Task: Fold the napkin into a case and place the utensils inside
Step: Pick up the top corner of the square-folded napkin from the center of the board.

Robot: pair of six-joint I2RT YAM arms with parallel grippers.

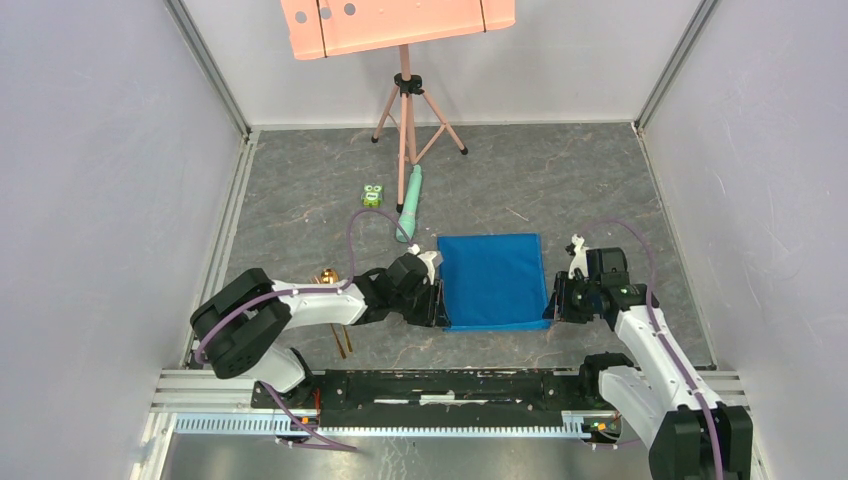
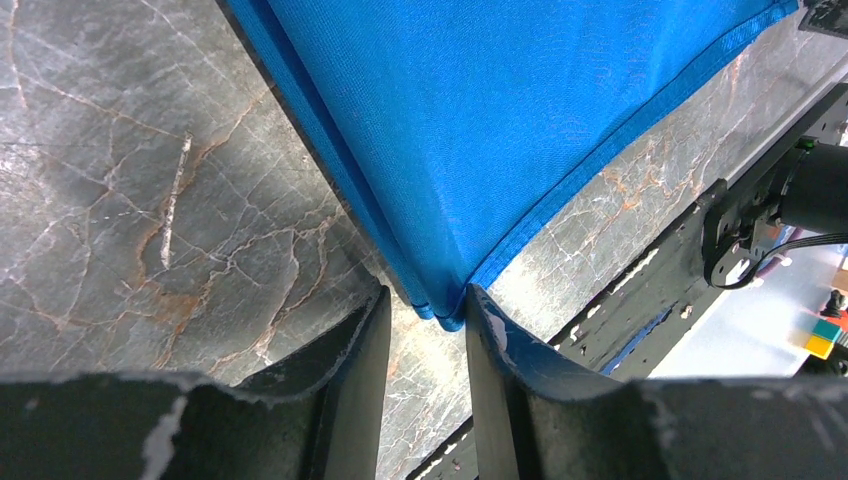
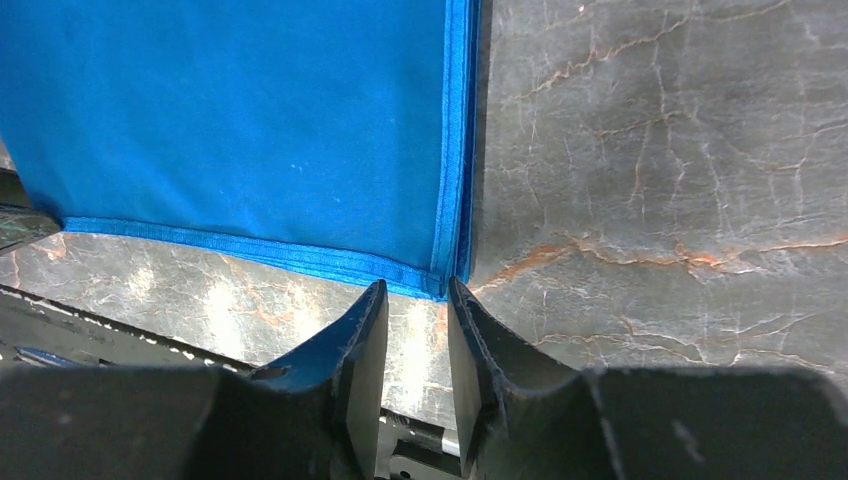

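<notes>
**Both grippers at napkin's near corners, jaws parted**

- The napkin [image 1: 493, 280] lies flat mid-table [image 1: 580, 180], between the two arms. It's folded: doubled hems show along the side edges in both wrist views.
- Left gripper [image 2: 427, 300] is at the near-left corner. Its fingers [image 2: 350, 370] stand apart with table visible in the gap. The corner tip sits between the fingertips but isn't pinched.
- Right gripper [image 3: 416, 288] is at the near-right corner. Its fingers [image 3: 480, 350] are also apart. The corner ends right at the tips and nothing is clamped.
- Both grippers are low to the table, each pointing inward at its corner in the top view.
- The utensils [image 1: 326, 277] are on the table left of the napkin and apart from it. The left arm crosses over them: gold heads show on its far side and handle ends on its near side.
- Small green toy [image 1: 373, 196] and pale green tube [image 1: 411, 203] lie beyond the napkin's far-left corner, near the pink tripod [image 1: 405, 110]. Neither touches the cloth.
</notes>
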